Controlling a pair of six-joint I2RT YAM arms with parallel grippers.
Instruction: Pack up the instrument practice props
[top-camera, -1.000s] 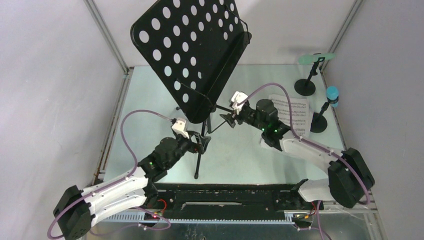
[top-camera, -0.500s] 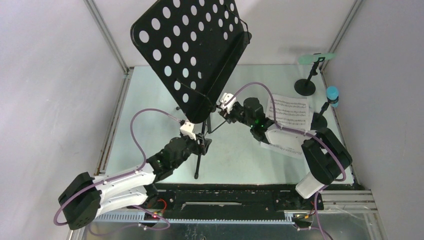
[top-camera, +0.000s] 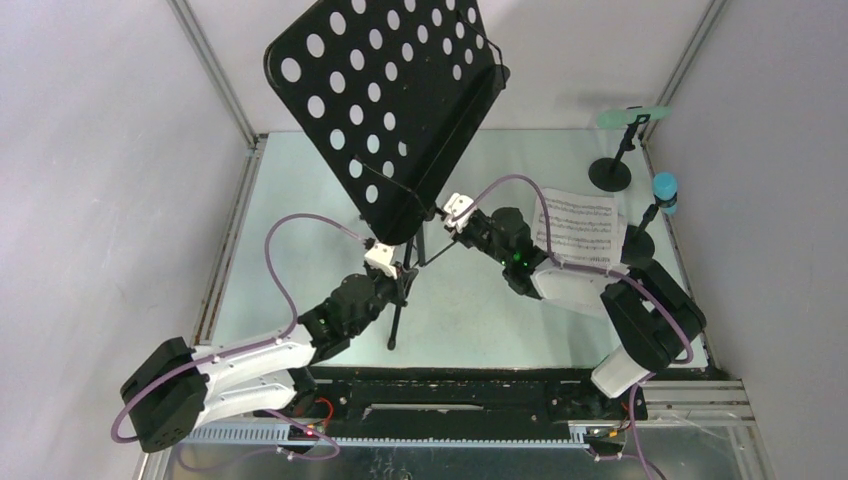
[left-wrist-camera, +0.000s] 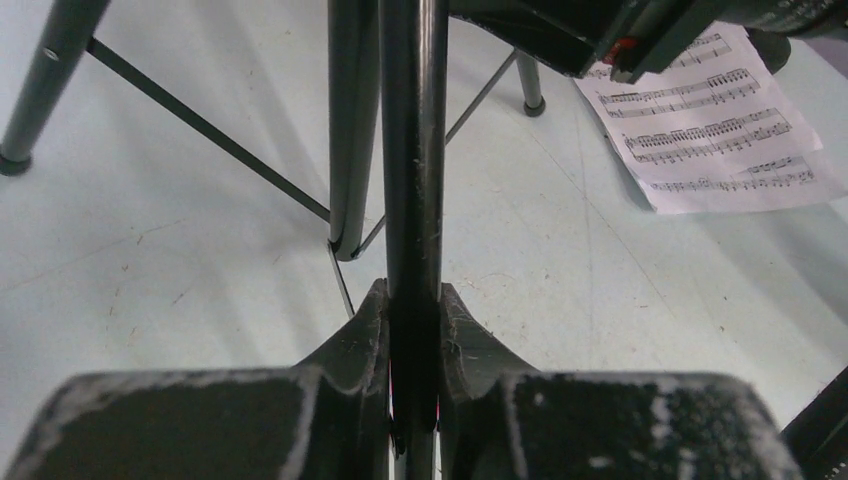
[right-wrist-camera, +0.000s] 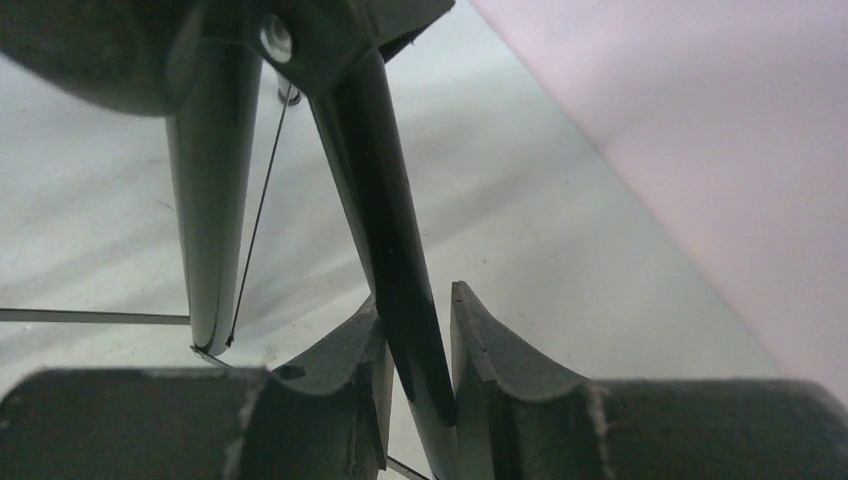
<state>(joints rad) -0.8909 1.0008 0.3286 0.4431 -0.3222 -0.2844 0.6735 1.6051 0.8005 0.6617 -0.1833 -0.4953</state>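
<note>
Music rack stands upright mid-tabletop, tripod splayed, perforated desk tilted up at the far end. Both arms are right at its lower tubes, left from the near-left and right from the right. The left gripper is clamped on an upright black tube, which runs straight up between its jaws with both pads touching. The right gripper brackets a slanted leg with one pad touching and a sliver of gap on the other side, so I can't tell if it's really biting. Next move probably hinges on that.
</note>
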